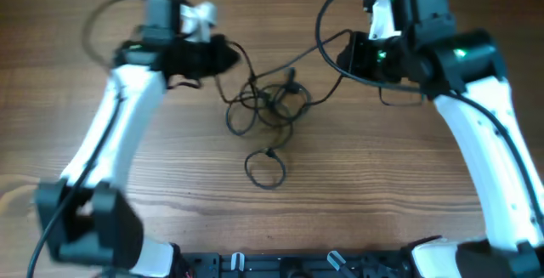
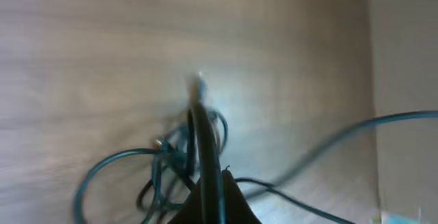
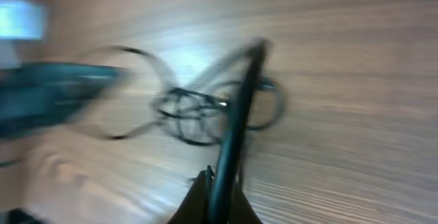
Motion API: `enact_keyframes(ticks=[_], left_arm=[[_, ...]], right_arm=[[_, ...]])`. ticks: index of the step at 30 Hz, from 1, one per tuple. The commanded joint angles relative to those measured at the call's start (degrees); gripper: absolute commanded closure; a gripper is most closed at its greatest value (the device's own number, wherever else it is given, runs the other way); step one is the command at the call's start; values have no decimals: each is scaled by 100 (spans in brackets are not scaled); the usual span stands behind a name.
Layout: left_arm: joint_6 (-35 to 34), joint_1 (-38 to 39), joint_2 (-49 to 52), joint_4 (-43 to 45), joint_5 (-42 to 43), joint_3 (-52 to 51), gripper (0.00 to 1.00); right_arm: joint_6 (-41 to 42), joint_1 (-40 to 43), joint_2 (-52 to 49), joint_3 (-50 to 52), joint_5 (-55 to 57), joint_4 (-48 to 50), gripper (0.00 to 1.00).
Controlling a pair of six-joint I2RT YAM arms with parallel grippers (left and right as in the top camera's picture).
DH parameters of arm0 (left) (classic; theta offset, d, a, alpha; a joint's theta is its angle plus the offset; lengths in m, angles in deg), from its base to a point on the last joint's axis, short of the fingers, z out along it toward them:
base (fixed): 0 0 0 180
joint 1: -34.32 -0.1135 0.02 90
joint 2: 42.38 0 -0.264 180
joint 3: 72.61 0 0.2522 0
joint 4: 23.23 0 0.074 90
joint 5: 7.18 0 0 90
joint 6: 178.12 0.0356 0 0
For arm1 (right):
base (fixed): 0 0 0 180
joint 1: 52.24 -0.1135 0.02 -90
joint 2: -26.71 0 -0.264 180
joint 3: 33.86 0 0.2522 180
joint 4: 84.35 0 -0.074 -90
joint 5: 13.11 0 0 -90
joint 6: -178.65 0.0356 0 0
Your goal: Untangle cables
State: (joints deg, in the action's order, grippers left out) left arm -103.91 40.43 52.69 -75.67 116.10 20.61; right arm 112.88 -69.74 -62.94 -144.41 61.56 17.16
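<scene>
Between my left pincer [image 1: 229,55] and right pincer [image 1: 342,57], I see the black cables [image 1: 269,99] bunched in a knot above the wooden surface [image 1: 365,176], each pincer clamped tight on a strand running out of that tangle.

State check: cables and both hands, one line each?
cables: knotted bundle hanging above the table, not untangled, strands running out to both hands.
left hand: shut, gripping one of the cables.
right hand: shut, gripping one of the cables.
</scene>
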Motion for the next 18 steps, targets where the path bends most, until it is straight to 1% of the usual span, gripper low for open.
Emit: enact_keyframes(ticks=[1, 4, 7, 10, 12, 14, 16, 17, 18], left_arm=[[-20, -850, -868, -151, -149, 157, 96], [-11, -1370, -1180, -352, -280, 157, 96], [-17, -1768, -1322, -372, -323, 157, 96], [-26, -1762, -1392, -31, 227, 157, 96], [-356, -1759, -1576, 348, 442, 179, 96], [-643, -1803, -1849, 597, 398, 240, 96], [-809, -1919, -2135, 560, 52, 256, 96], [-807, -1989, -2249, 426, -262, 256, 96], [-807, -2068, -2363, 153, -839, 254, 96]], right_arm=[[42, 98, -568, 160, 732, -13, 96], [44, 393, -916, 160, 892, -13, 96], [-26, 1137, -1248, 164, 887, -98, 96], [-177, 1388, -1423, 168, 890, -142, 96], [-168, 1469, -1572, 168, 1003, -149, 96], [-162, 1615, -1679, 168, 1088, -120, 96], [-164, 1880, -1700, 166, 1102, -68, 96], [-164, 2022, -1700, 162, 1091, -50, 96], [-186, 2310, -1698, 133, 938, -50, 96]])
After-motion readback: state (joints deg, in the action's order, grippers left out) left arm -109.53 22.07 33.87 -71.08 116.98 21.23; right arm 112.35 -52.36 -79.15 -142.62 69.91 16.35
